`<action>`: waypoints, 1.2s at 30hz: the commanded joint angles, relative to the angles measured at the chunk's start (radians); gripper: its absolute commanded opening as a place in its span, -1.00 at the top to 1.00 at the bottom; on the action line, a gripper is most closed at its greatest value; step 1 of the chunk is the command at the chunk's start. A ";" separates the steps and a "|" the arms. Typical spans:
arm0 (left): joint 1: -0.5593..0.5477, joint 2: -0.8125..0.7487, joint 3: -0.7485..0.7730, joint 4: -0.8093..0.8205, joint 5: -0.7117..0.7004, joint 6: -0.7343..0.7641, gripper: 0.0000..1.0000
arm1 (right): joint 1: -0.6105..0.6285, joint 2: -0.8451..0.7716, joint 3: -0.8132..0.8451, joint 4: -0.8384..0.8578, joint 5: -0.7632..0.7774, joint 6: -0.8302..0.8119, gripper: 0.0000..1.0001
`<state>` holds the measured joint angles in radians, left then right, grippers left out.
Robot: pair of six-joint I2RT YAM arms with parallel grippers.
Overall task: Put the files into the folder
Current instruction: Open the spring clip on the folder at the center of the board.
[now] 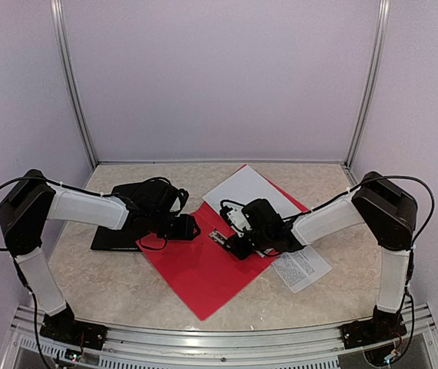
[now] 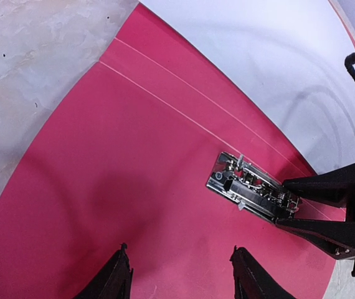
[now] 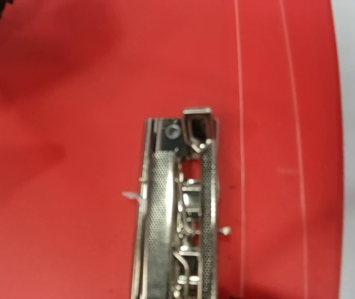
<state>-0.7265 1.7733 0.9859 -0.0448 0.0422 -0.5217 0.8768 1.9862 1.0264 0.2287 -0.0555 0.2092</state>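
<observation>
We are viewing one red folder [image 1: 196, 280], one clip [image 2: 246, 184], two sheets [image 1: 243, 188], left gripper [image 2: 179, 250] hanging open, right gripper [image 2: 281, 202] straddling clip, grip unclear.

We saw a red folder [image 1: 196, 277] with two thin pale lines running across it. The metal clip [image 2: 252, 187] on it was shiny silver. The blank sheet [image 1: 242, 188] was plain white. The printed sheet [image 1: 303, 269] was white with rows of small black print. The counter [image 1: 88, 269] was cream with cloudy grey marble marks. The left arm [image 1: 81, 207] and the right arm [image 1: 326, 219] were white with black parts and black cables. The left end effector [image 2: 180, 274] and the right end effector [image 2: 281, 202] were black. The walls [image 1: 219, 77] were pale purple.
</observation>
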 commanded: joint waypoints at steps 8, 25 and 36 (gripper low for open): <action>-0.009 -0.001 0.064 0.052 0.175 0.242 -0.14 | -0.016 0.007 -0.091 -0.106 -0.039 -0.045 0.74; 0.038 0.231 0.224 0.089 0.348 0.267 0.44 | -0.047 -0.025 -0.113 -0.108 -0.076 -0.074 0.77; 0.025 0.295 0.258 0.059 0.327 0.294 0.55 | -0.047 -0.020 -0.104 -0.113 -0.077 -0.073 0.79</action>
<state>-0.6933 2.0438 1.2152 0.0330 0.3771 -0.2546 0.8391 1.9476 0.9562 0.2638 -0.1337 0.1432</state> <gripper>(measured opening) 0.231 0.260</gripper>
